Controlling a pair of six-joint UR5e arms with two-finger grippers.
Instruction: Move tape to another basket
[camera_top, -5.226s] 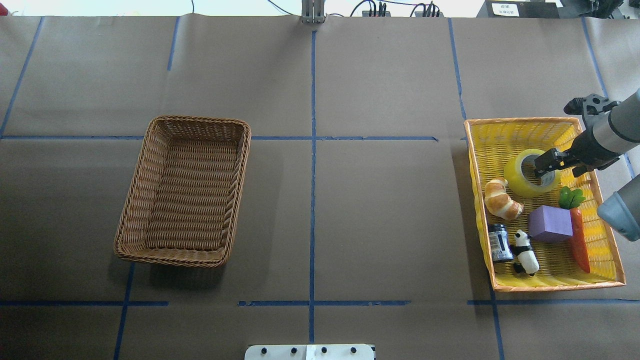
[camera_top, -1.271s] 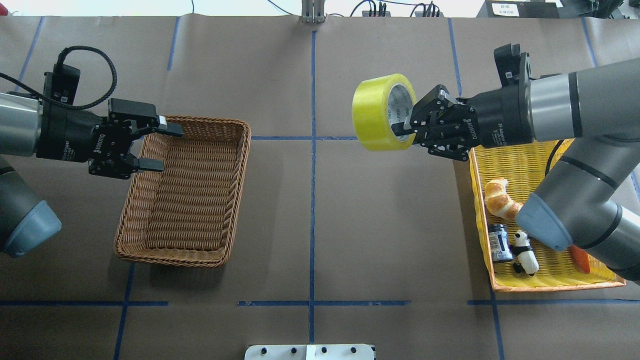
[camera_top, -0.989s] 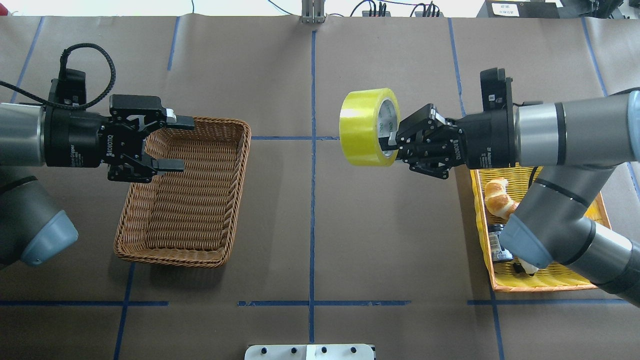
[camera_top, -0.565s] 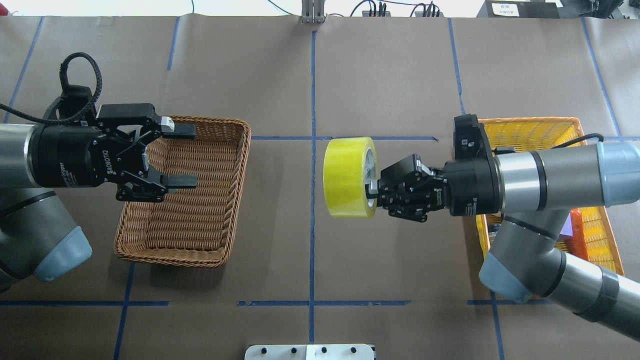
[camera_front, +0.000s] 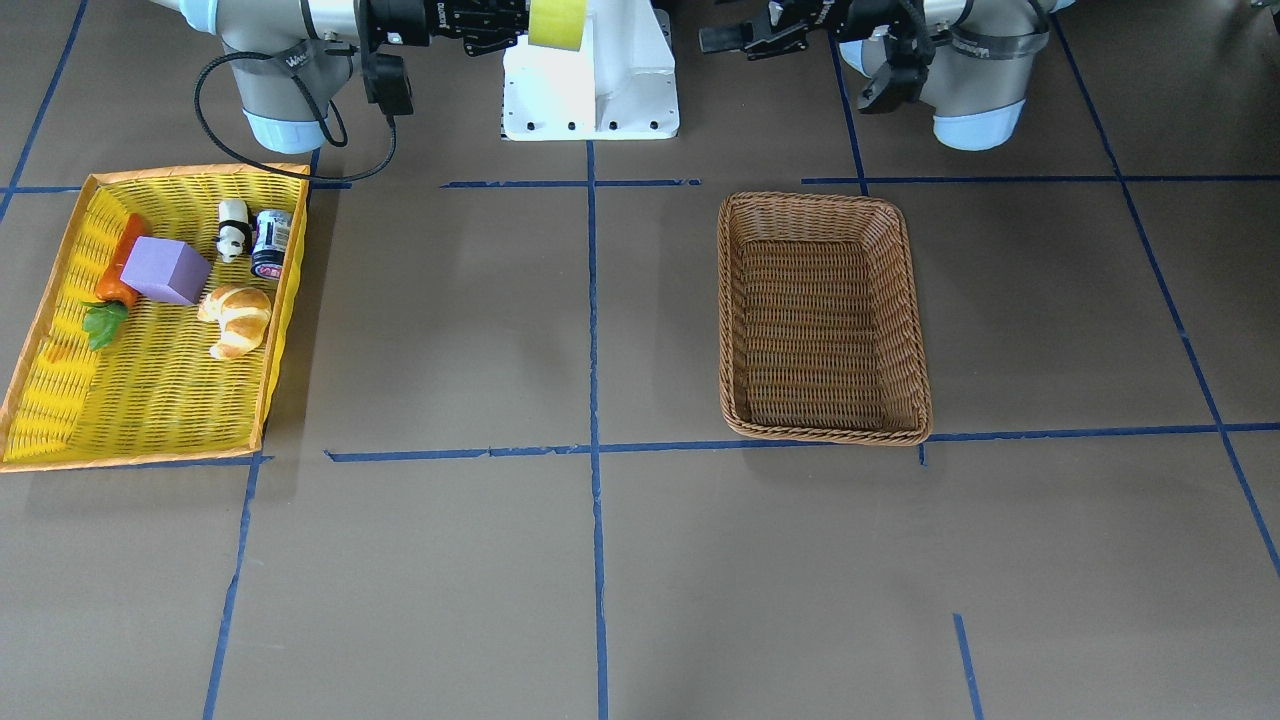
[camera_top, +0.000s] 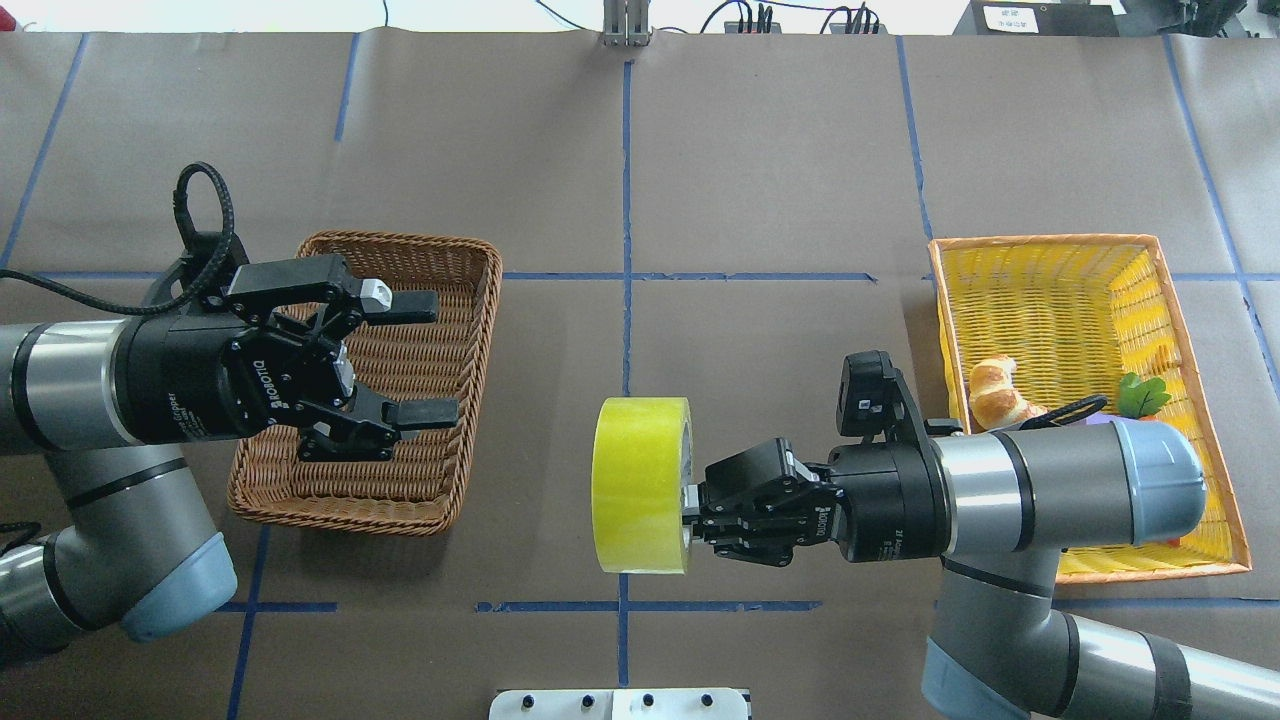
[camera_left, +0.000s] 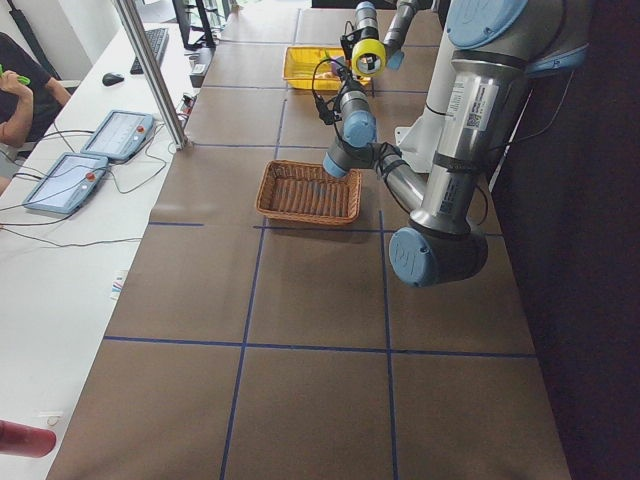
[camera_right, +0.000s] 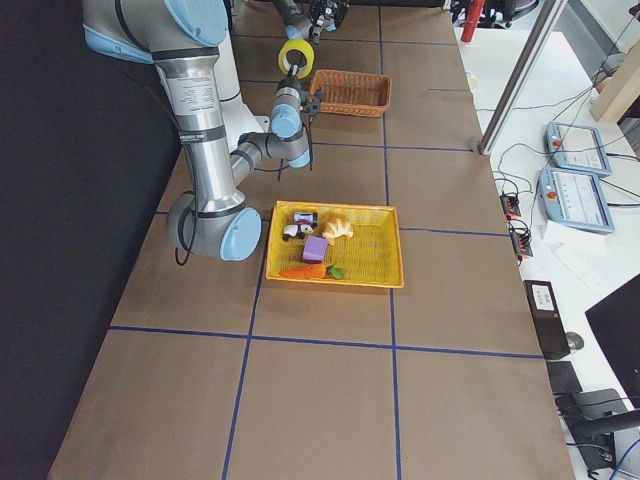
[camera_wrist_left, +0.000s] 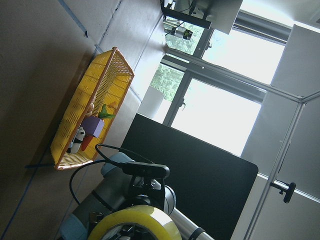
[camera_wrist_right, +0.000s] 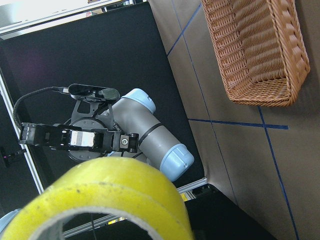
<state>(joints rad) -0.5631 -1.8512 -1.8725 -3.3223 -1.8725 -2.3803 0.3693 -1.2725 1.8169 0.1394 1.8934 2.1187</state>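
The yellow-green tape (camera_top: 640, 485) hangs on edge in the air near the table's centre line, close to the front edge. My right gripper (camera_top: 690, 512) is shut on its right rim, one finger inside the core. The tape also fills the bottom of the right wrist view (camera_wrist_right: 115, 200) and shows in the left wrist view (camera_wrist_left: 137, 222). The brown wicker basket (camera_top: 400, 243) lies at the left with nothing in it. Above its right half my left gripper (camera_top: 445, 355) stands open and holds nothing, pointing at the tape. In the front view the tape (camera_front: 557, 22) is at the top edge.
A yellow, orange-rimmed tray (camera_top: 1060, 243) sits at the right with a croissant (camera_top: 1000, 395), a carrot (camera_front: 115, 280), a purple block (camera_front: 165, 270), a panda figure (camera_front: 232, 228) and a can (camera_front: 270, 243). Blue tape lines cross the brown table. The robot's white base plate (camera_top: 620, 703) is at the front.
My right arm has carried the tape out of the yellow tray, leftward and toward the table's front. My left arm came in and moved its open gripper rightward over the wicker basket.
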